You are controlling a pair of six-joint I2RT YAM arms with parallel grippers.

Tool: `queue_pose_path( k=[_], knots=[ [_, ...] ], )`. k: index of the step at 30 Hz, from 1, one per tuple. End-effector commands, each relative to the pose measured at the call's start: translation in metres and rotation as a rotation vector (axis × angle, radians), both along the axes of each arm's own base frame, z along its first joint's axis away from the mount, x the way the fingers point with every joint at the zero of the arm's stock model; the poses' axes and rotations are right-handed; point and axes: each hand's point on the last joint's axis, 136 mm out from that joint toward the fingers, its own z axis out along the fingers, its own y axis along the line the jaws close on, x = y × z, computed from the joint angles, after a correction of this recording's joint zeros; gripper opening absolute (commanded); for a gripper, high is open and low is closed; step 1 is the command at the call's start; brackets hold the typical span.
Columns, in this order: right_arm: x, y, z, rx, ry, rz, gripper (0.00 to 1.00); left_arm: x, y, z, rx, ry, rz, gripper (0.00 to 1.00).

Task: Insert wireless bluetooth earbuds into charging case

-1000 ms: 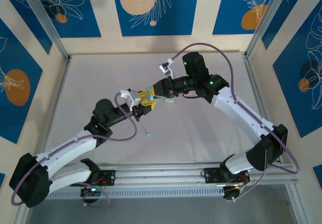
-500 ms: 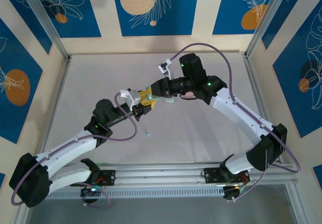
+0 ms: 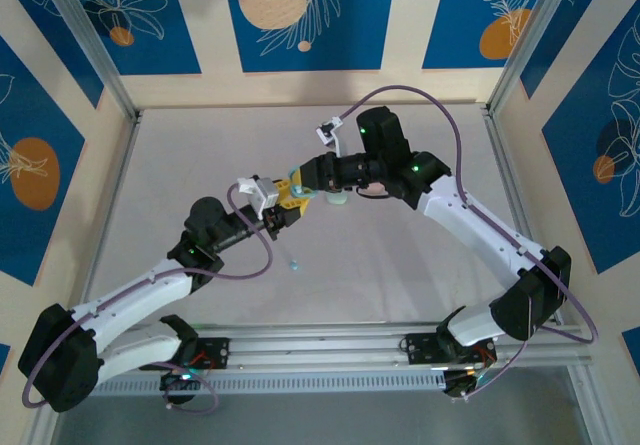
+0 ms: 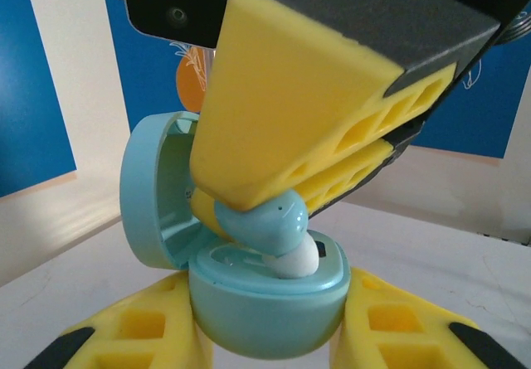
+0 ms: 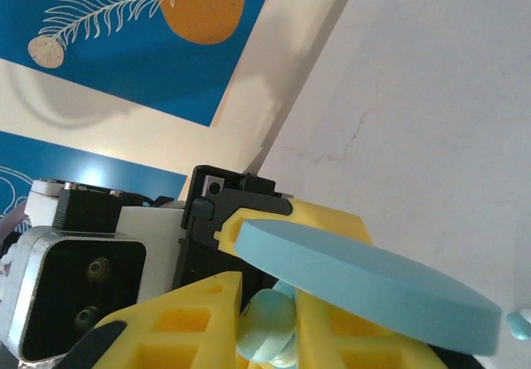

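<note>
My left gripper [image 4: 270, 340] is shut on the body of a pale blue charging case [image 4: 270, 303], which stands upright with its lid [image 4: 153, 191] swung open to the left. From above, my right gripper [image 5: 270, 323] is shut on a pale blue earbud [image 4: 265, 224]. The earbud's white tip [image 4: 300, 258] touches the case's socket. In the top view both grippers meet mid-table, left [image 3: 285, 203] and right [image 3: 304, 181]. A second earbud [image 3: 295, 264] lies loose on the table nearer the arm bases. In the right wrist view the held earbud [image 5: 270, 323] sits under the edge-on lid [image 5: 365, 282].
A small mint object [image 3: 338, 200] lies on the table under the right wrist; I cannot tell what it is. The grey table [image 3: 420, 265] is ringed by metal frame posts and blue patterned walls. The left wrist camera block [image 5: 75, 290] is close to my right fingers.
My right gripper has shifted slightly left toward the case with the earbud. The left arm and the loose earbud have stayed put.
</note>
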Motion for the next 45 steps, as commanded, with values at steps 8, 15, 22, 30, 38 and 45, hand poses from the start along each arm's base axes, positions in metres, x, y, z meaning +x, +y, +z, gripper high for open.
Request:
queue_pose_path(
  k=[8, 15, 22, 30, 38, 45],
  knots=[
    [0.002, 0.000, -0.001, -0.024, -0.082, -0.045, 0.23, -0.013, -0.005, 0.022, -0.077, -0.053, -0.055, 0.26],
    [-0.003, 0.002, -0.007, -0.082, -0.119, -0.038, 0.26, -0.011, -0.003, 0.030, -0.116, -0.060, -0.043, 0.26],
    [0.003, -0.002, -0.006, -0.100, -0.142, -0.081, 0.26, -0.011, -0.003, 0.032, -0.121, -0.065, -0.043, 0.26],
    [0.006, -0.005, -0.005, -0.103, -0.146, -0.102, 0.26, -0.012, -0.002, 0.034, -0.128, -0.069, -0.045, 0.25],
    [0.002, -0.005, 0.001, -0.085, -0.127, -0.089, 0.27, -0.011, -0.003, 0.032, -0.122, -0.067, -0.042, 0.25],
    [0.003, -0.009, -0.002, -0.107, -0.109, -0.102, 0.30, -0.011, -0.003, 0.035, -0.124, -0.073, -0.044, 0.25]
  ],
)
